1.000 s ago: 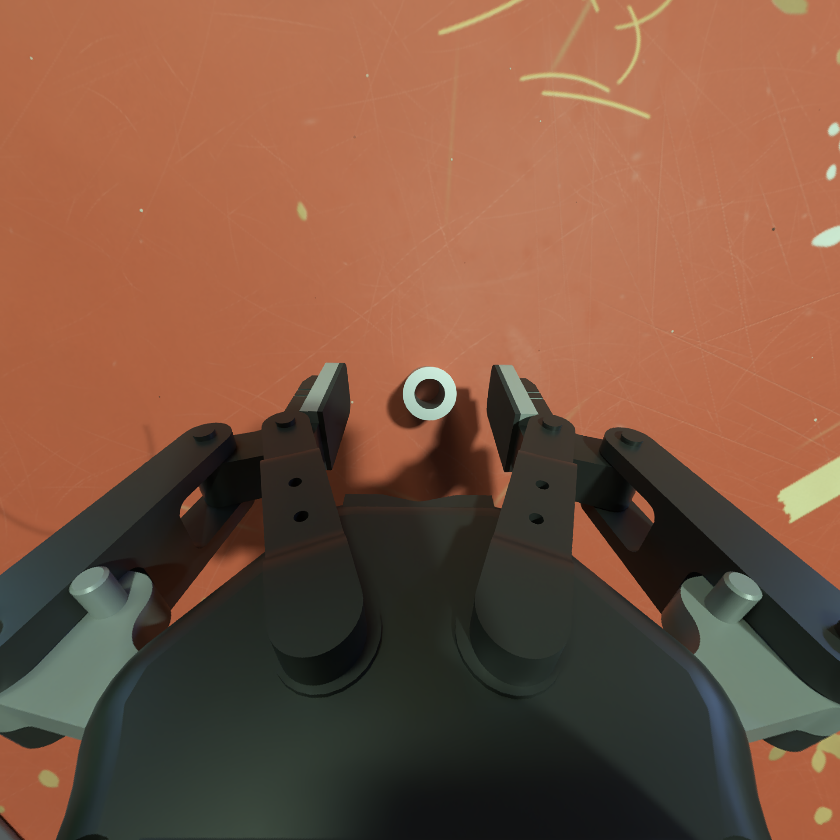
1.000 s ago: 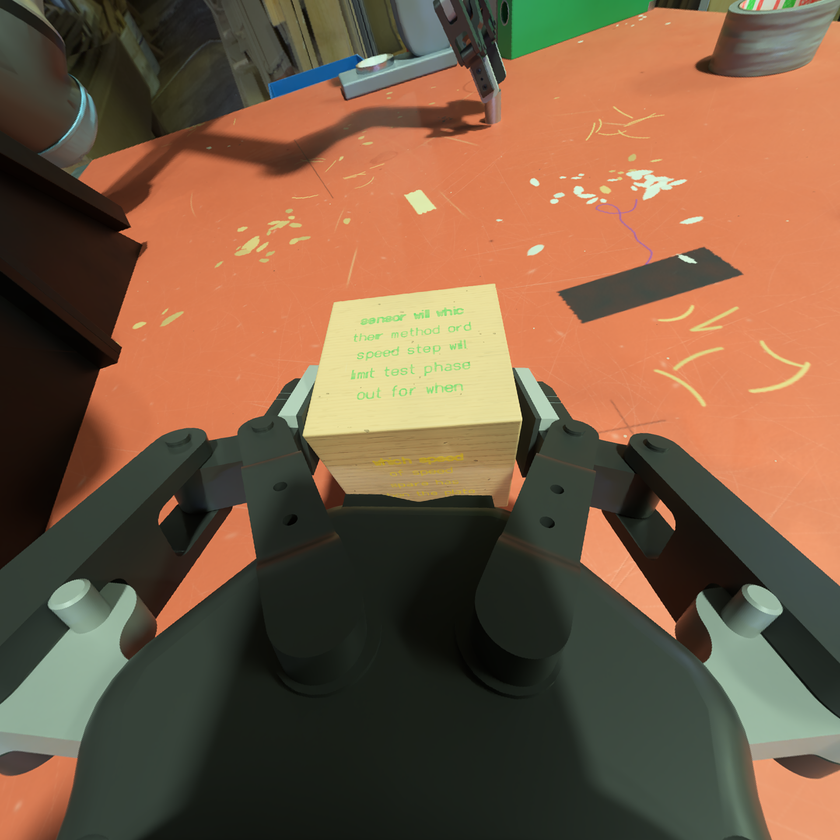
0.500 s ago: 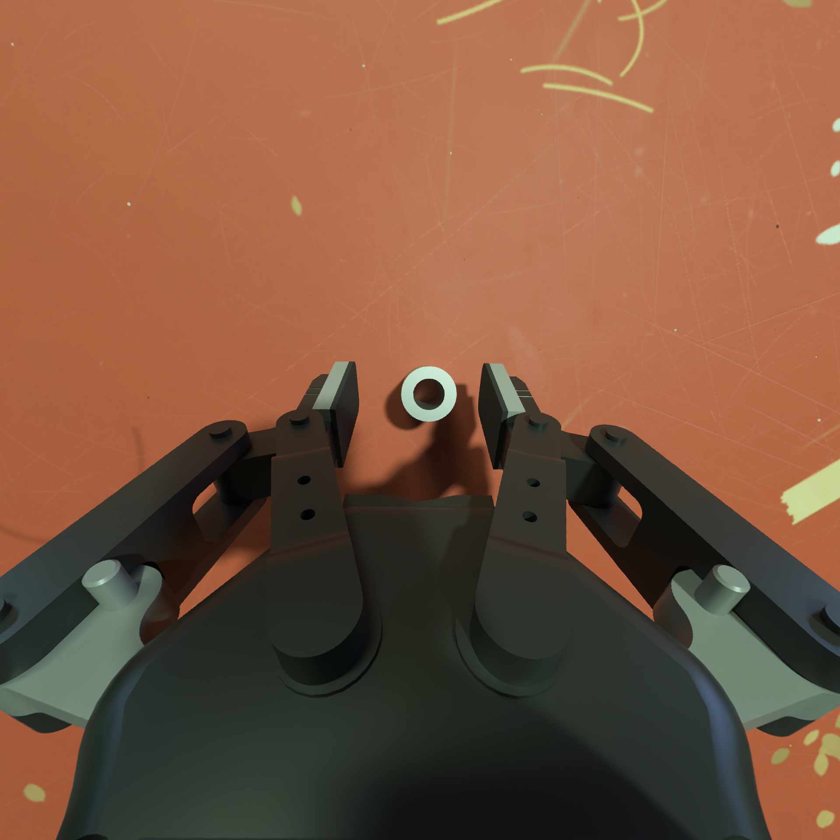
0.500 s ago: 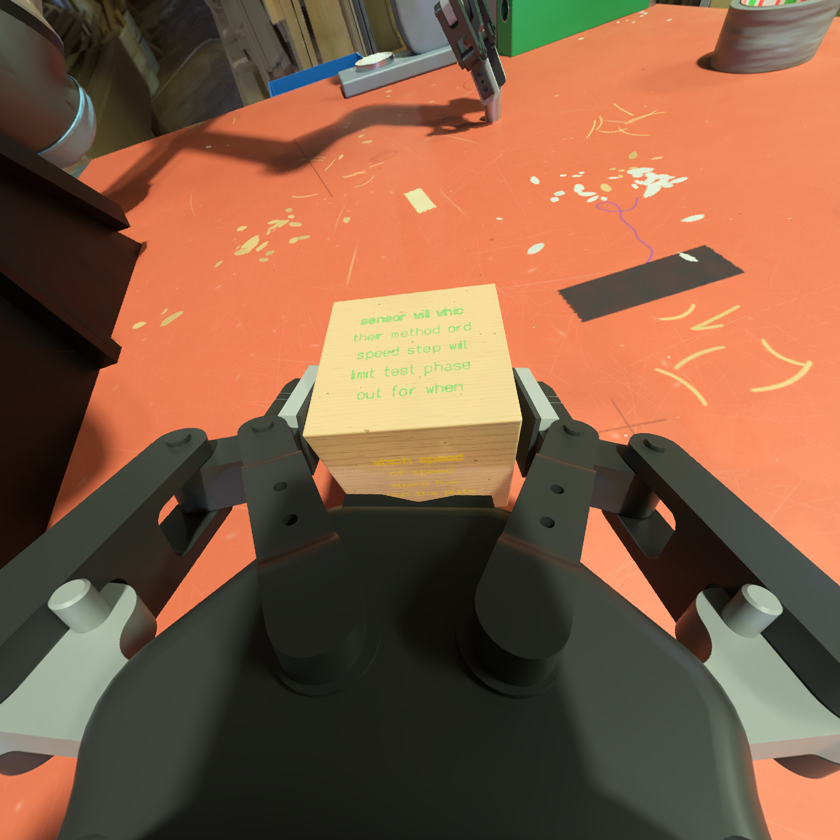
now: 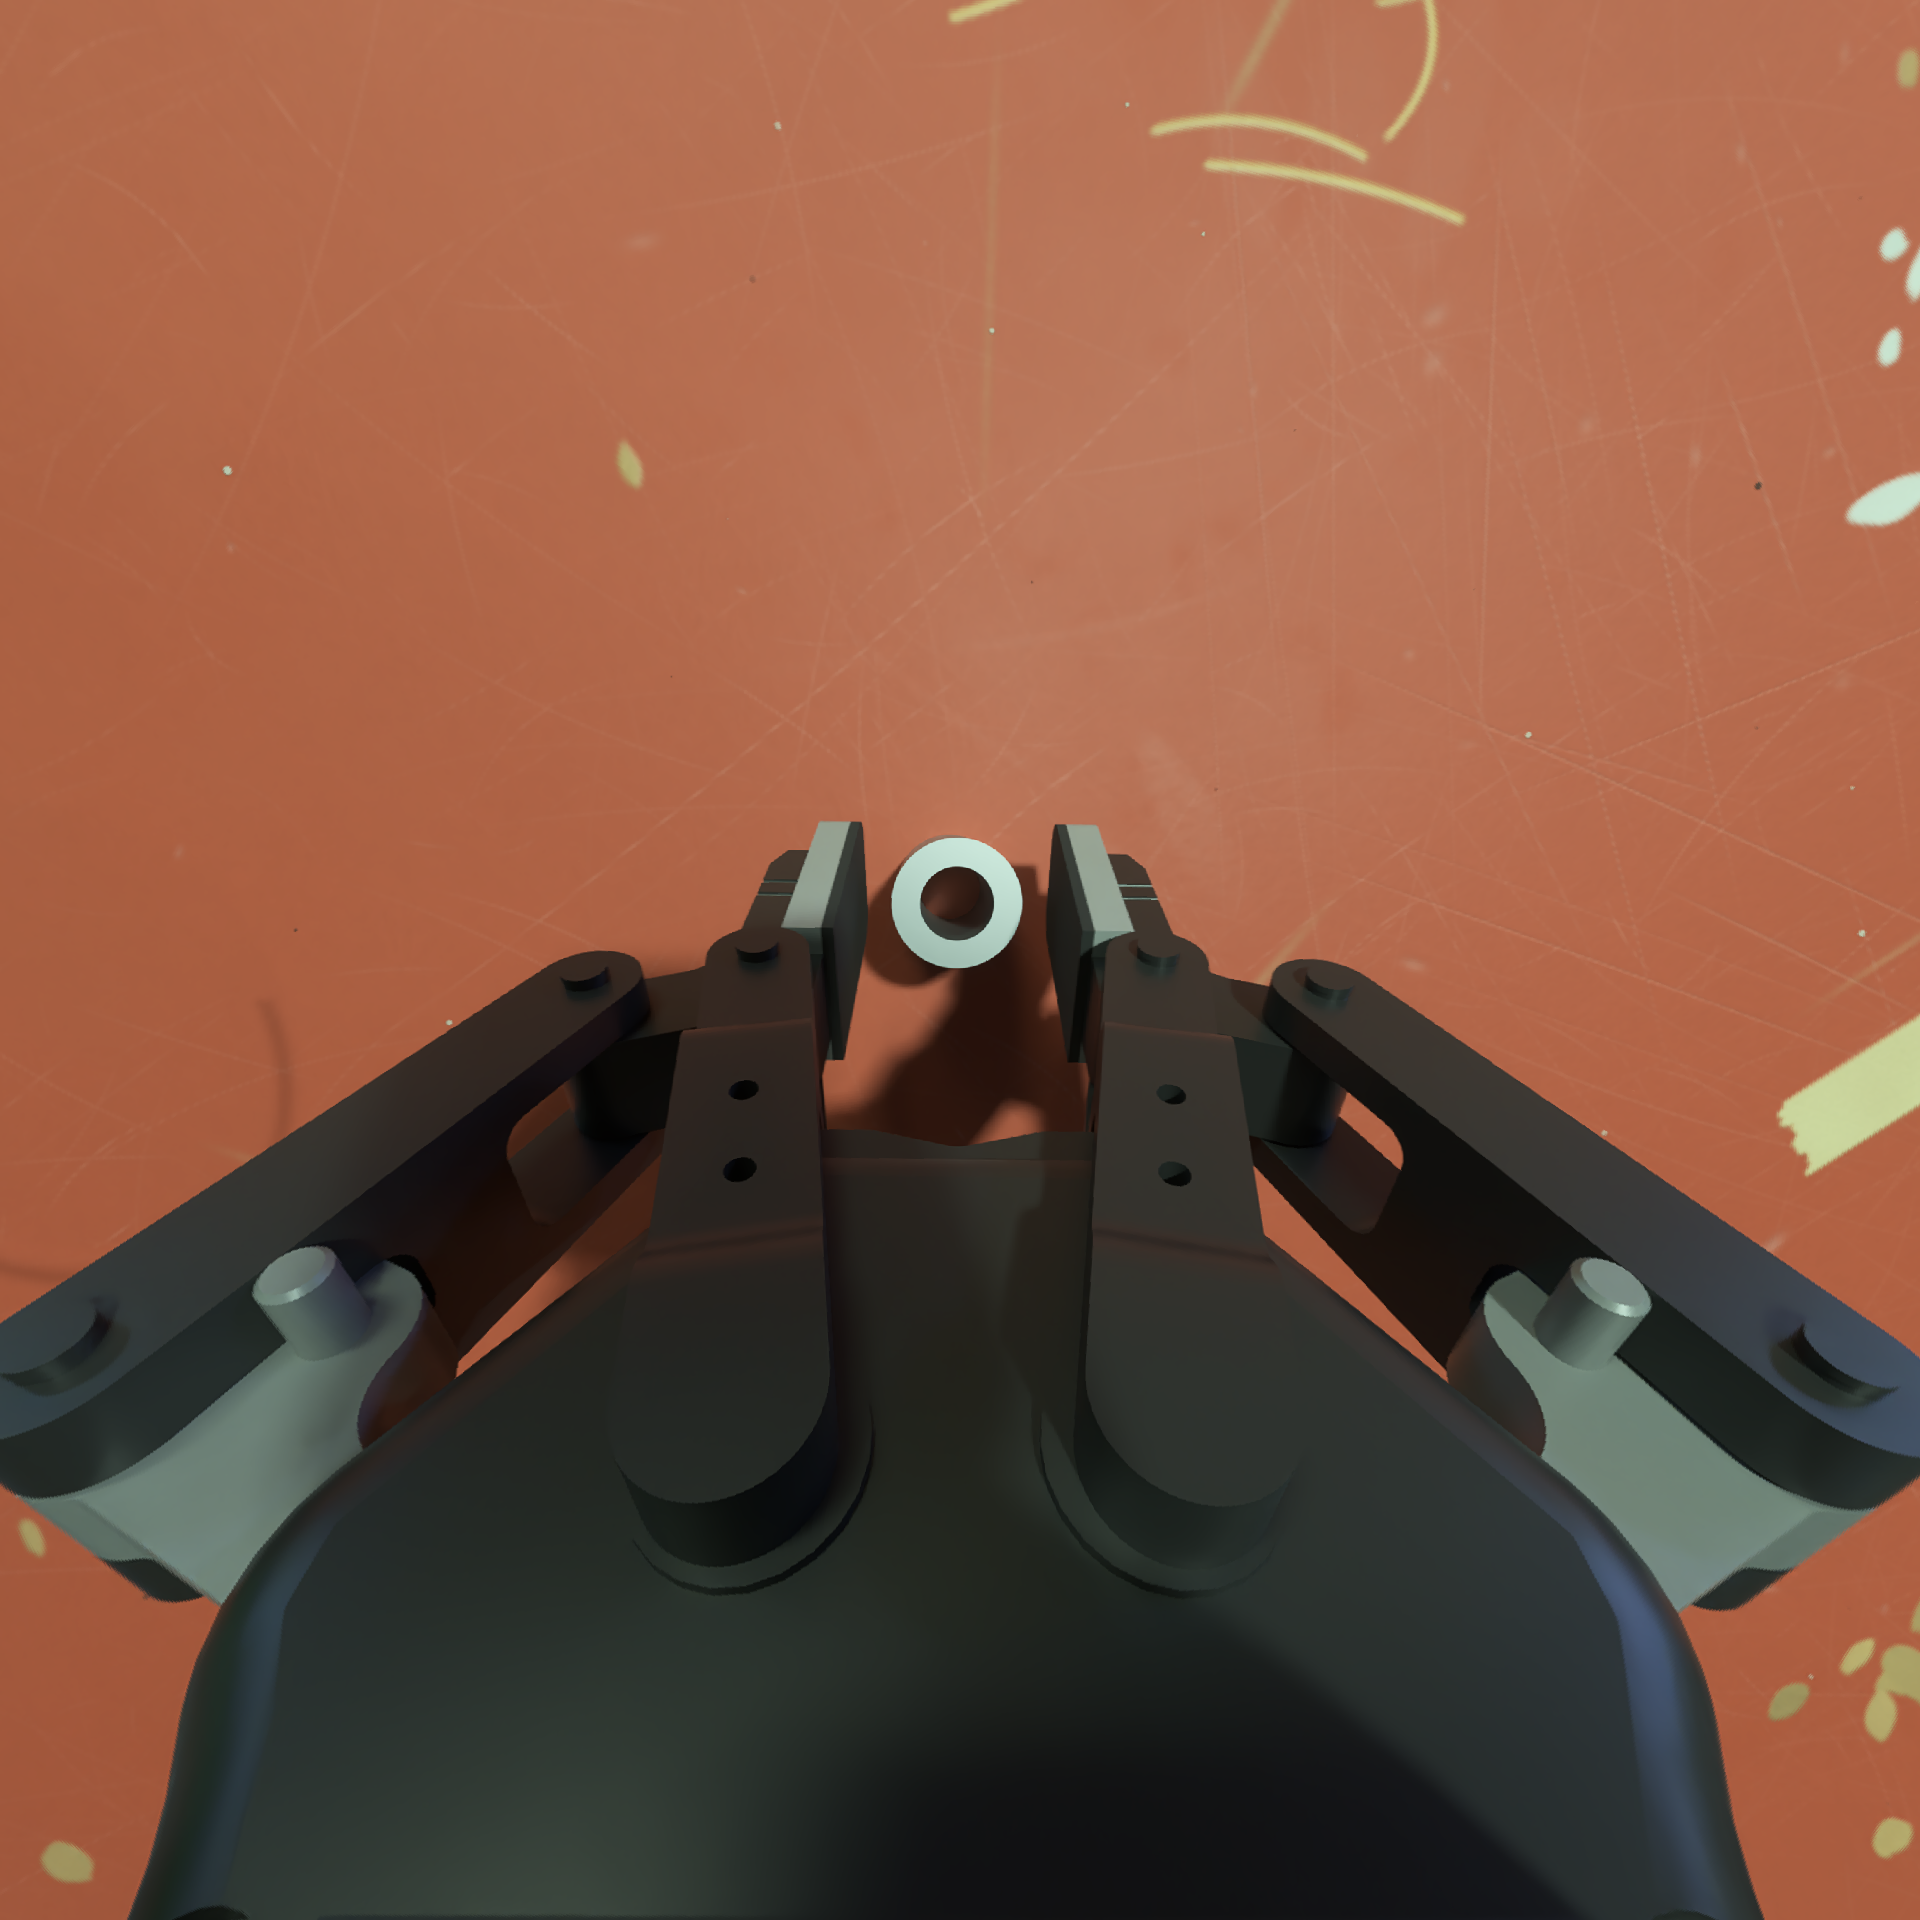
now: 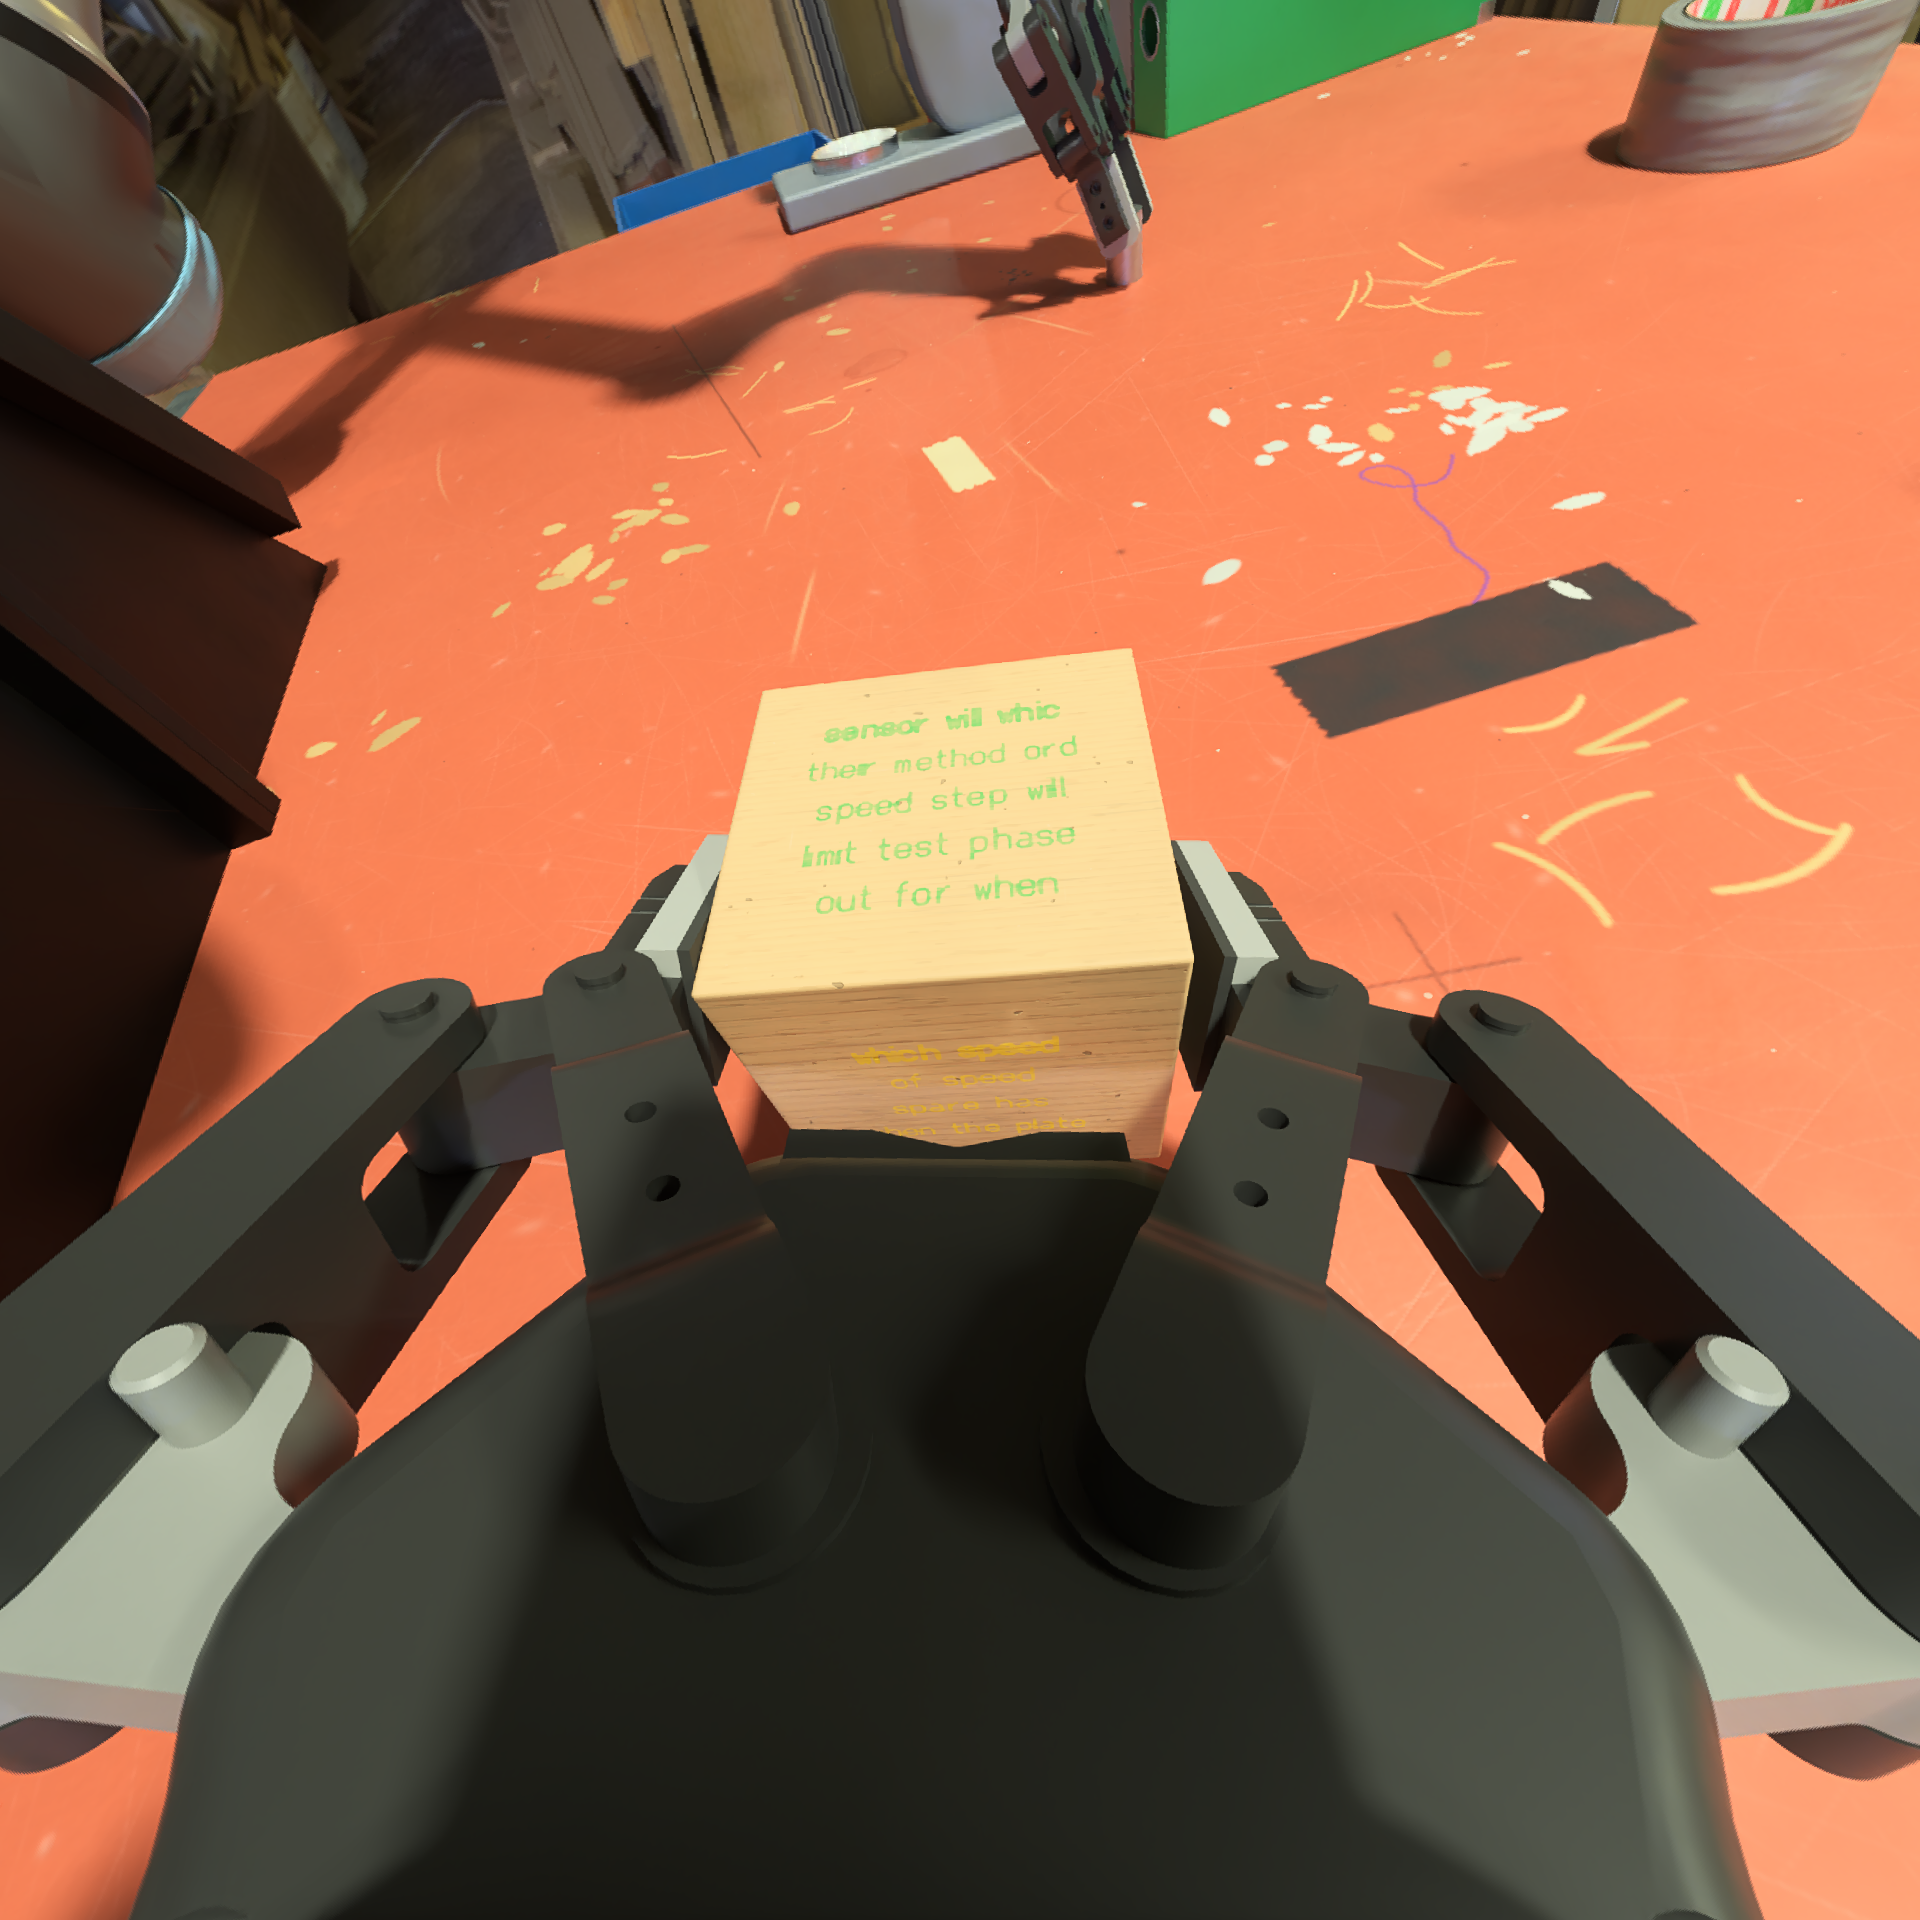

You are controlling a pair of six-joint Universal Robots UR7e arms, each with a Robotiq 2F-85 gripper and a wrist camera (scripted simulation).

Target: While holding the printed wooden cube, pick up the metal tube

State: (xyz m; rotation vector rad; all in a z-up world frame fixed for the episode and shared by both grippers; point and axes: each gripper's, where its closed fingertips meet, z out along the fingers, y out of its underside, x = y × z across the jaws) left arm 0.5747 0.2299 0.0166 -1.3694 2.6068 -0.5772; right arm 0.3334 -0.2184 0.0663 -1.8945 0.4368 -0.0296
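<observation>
The metal tube (image 5: 906, 904) stands upright on the orange table (image 5: 935, 468); in the left wrist view I see it end-on as a pale ring. My left gripper (image 5: 956, 873) straddles it, open, with a narrow gap between each pad and the tube. In the right wrist view the left gripper (image 6: 1112, 208) is far off, reaching down over the tube (image 6: 1124, 268). My right gripper (image 6: 956, 894) is shut on the printed wooden cube (image 6: 940, 821), held above the table with a printed face up.
A tape roll (image 6: 1756, 94) sits at the far right, a green box (image 6: 1299, 52) and a grey bar (image 6: 894, 171) at the far edge. Dark furniture (image 6: 104, 727) borders the left. A black tape strip (image 6: 1475, 649) lies flat right of the cube.
My left gripper's fingers have closed in on the tube from both sides, narrowing the gaps. The right gripper and cube have not moved.
</observation>
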